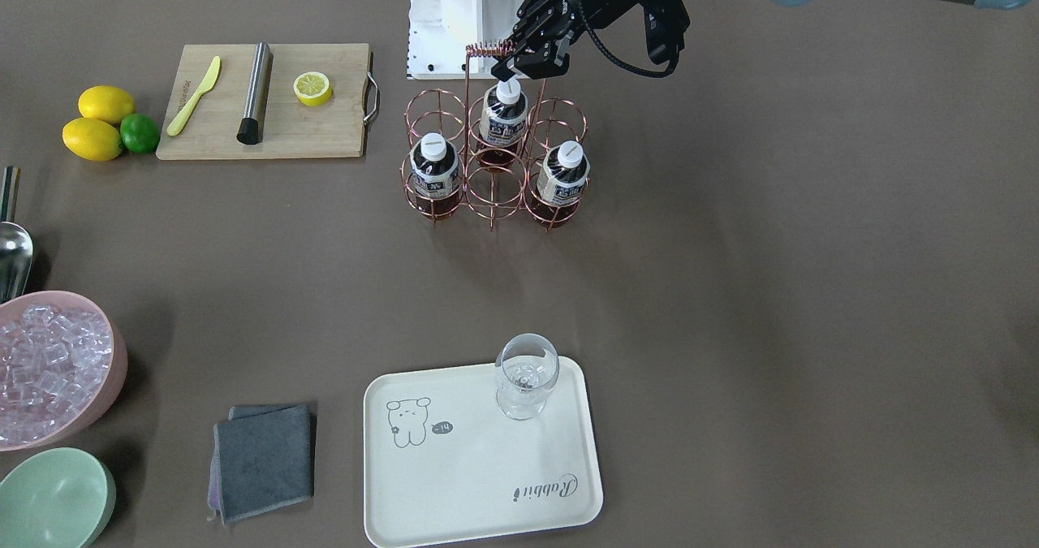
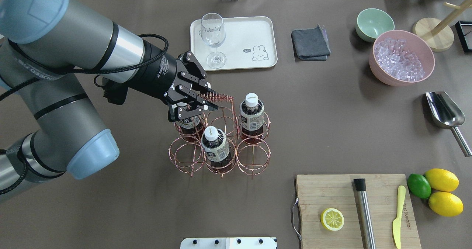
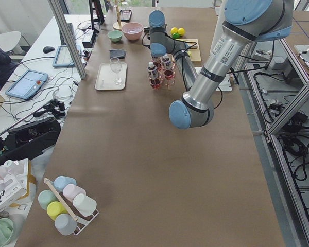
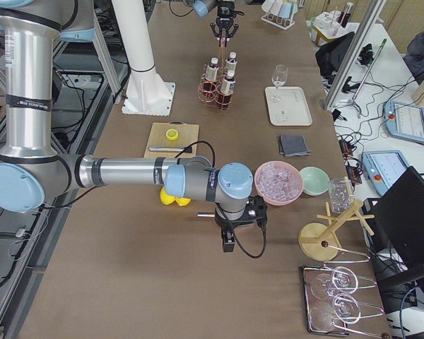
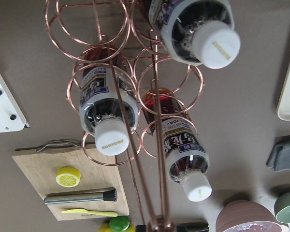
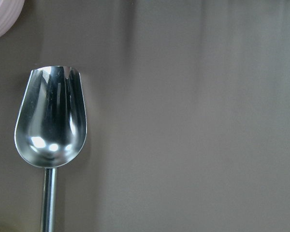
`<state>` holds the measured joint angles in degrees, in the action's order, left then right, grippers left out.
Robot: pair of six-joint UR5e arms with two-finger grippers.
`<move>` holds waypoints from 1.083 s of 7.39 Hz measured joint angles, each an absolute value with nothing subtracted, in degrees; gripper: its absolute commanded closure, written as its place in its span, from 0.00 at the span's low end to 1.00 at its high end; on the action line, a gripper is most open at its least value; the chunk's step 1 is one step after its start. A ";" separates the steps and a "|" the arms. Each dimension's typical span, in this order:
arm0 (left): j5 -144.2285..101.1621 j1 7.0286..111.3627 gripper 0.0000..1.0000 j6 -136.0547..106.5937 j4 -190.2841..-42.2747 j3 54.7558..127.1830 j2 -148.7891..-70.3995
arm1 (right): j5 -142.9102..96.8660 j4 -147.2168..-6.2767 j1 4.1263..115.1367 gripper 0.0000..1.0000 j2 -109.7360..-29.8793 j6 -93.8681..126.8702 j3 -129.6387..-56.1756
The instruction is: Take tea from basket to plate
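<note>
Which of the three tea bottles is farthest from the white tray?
The bottle in the basket's middle cell on the robot's side; the other two stand in corner cells facing the tray.

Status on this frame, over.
Left gripper gripping the coiled basket handle over a tea bottle. Right gripper by metal scoop, state unclear.

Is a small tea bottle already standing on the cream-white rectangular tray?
No, the cream-white rectangular tray holds only a stemmed clear glass.

Bright, even overhead light; soft shadows; glare on scoop (image 6: 50, 145); sharp.
</note>
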<state>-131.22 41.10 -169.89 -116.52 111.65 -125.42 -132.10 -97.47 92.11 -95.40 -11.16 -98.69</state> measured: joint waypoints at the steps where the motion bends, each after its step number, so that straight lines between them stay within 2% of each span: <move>1: -131.10 40.27 1.00 -170.07 -117.14 111.41 -125.31 | -132.10 -97.43 92.11 0.01 -95.42 -11.16 -98.70; 8: -129.35 38.27 1.00 -170.24 -119.28 110.75 -124.20 | -132.01 -97.47 92.11 0.01 -95.58 -11.16 -98.53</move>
